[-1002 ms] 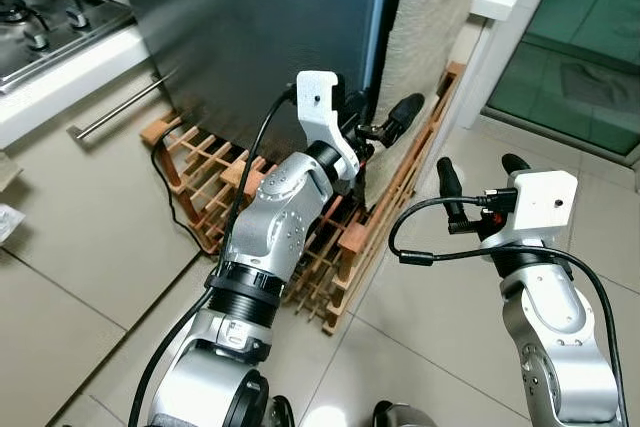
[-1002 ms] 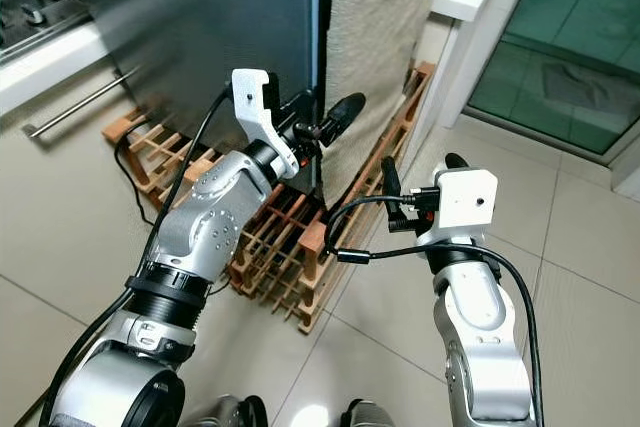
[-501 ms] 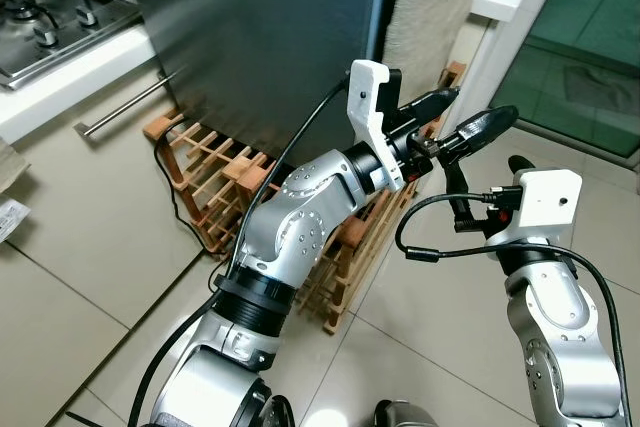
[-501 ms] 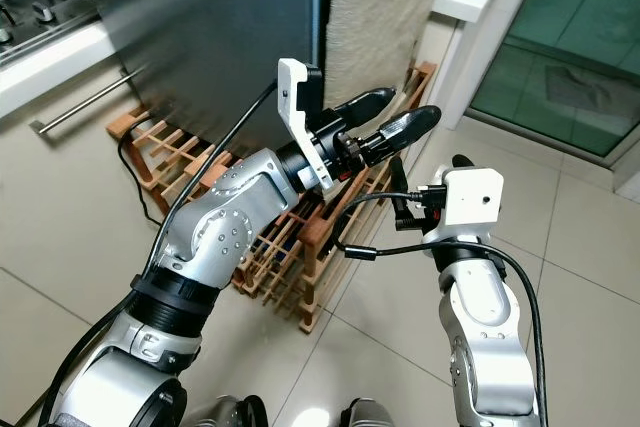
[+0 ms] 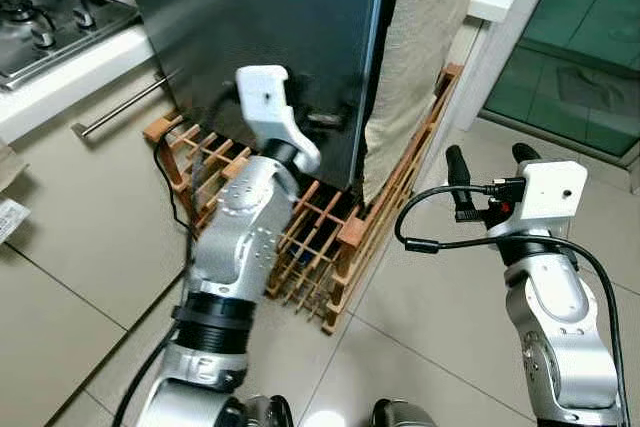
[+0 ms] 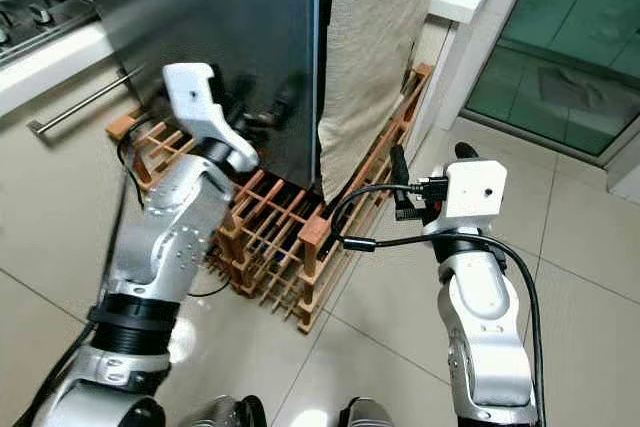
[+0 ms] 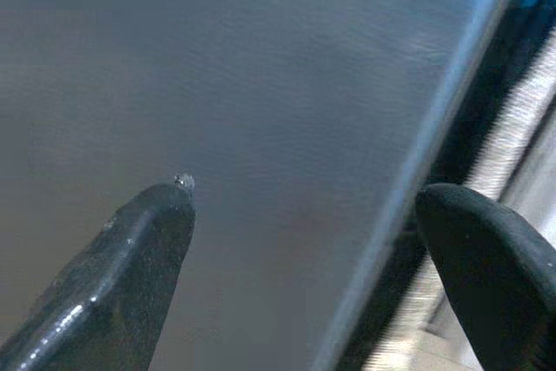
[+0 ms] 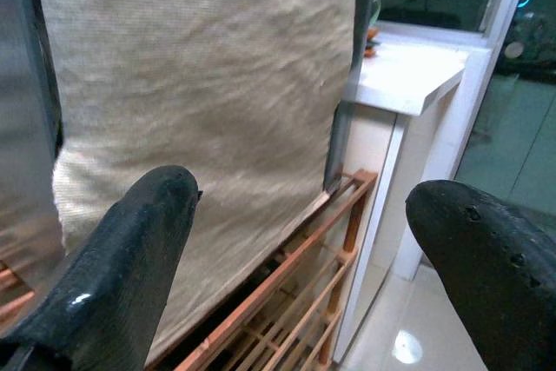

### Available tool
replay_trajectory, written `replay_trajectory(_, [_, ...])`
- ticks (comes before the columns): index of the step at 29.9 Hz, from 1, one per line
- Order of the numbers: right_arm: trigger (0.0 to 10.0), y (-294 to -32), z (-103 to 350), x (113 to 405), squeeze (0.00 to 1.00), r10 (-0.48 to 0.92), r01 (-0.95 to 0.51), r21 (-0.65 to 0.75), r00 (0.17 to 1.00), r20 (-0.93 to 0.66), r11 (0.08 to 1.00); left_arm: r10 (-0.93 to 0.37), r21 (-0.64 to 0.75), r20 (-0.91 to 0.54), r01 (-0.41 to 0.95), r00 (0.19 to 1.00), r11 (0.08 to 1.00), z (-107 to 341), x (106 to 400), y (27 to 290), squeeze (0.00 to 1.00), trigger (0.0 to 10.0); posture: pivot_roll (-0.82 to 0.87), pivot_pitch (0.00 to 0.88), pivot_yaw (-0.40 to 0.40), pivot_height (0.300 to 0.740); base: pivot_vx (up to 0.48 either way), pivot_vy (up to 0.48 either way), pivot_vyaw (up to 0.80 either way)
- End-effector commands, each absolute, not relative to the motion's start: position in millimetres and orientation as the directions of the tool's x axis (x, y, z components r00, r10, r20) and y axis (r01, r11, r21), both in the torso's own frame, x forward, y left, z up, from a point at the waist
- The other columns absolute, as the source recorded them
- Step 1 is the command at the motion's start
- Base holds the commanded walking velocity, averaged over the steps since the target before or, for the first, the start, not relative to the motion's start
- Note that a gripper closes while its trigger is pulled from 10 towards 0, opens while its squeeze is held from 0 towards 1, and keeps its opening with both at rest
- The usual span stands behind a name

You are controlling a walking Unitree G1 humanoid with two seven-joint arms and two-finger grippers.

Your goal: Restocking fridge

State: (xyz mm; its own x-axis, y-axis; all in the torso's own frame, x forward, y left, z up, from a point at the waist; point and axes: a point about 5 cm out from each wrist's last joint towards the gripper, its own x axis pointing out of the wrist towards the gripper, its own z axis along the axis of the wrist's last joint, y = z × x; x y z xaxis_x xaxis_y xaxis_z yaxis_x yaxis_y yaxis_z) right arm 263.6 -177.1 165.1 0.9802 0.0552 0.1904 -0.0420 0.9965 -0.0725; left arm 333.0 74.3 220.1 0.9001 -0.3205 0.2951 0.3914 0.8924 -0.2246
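Facing the tall dark grey metal fridge door (image 5: 270,27), we have our left hand (image 7: 304,241) raised close against its lower panel, near the door's right edge. Its two black fingers (image 7: 113,275) are spread wide and grip nothing; the wrist view shows the steel surface between them, though we cannot tell whether the tips touch it. Our right hand (image 5: 485,162) is held up over the pale tiled floor (image 5: 420,337), well to the right of the fridge, fingers apart and empty, pointing toward the beige woven cloth (image 6: 375,47) that hangs down just beside the door's edge. A slatted wooden rack (image 5: 320,247) lies on the floor against the fridge's foot, under our left arm. At the far left sits a white kitchen counter carrying a steel gas hob (image 5: 45,12).
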Motion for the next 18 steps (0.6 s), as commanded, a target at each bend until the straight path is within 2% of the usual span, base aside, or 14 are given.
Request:
replay_trajectory(1, [10.0, -176.1, 165.3, 264.3, 0.20, 0.059, -0.046, -0.071, 0.978, 0.199, 0.996, -0.321, -0.202, 0.294, 0.387, 0.900, 0.900, 220.0, 332.6, 69.5, 0.00, 10.0, -0.17, 0.114, 0.015, 0.732, 0.000, 0.000, 0.00])
replay_trajectory(8, [10.0, -173.3, 163.8, 266.3, 0.20, 0.066, -0.053, -0.073, 0.978, 0.198, 0.996, -0.297, -0.124, 0.243, 0.333, 0.923, 0.935, 210.1, 339.2, 59.6, 0.00, 10.0, -0.18, 0.119, 0.020, 0.732, 0.000, 0.000, 0.00])
replay_trajectory(13, [10.0, -175.1, 163.1, 265.2, 0.20, 0.057, -0.043, -0.070, 0.978, 0.201, 0.997, -0.365, -0.133, 0.243, 0.404, 0.898, 0.905, 207.7, 336.5, 38.0, 0.00, 10.0, -0.19, 0.121, 0.021, 0.732, 0.000, 0.000, 0.00])
replay_trajectory(18, [10.0, -177.2, 163.3, 263.2, 0.20, 0.045, -0.031, -0.073, 0.978, 0.206, 0.997, -0.479, -0.171, 0.276, 0.533, 0.833, 0.829, 213.2, 326.5, 14.0, 0.00, 10.0, -0.20, 0.123, 0.026, 0.732, 0.000, 0.000, 0.00])
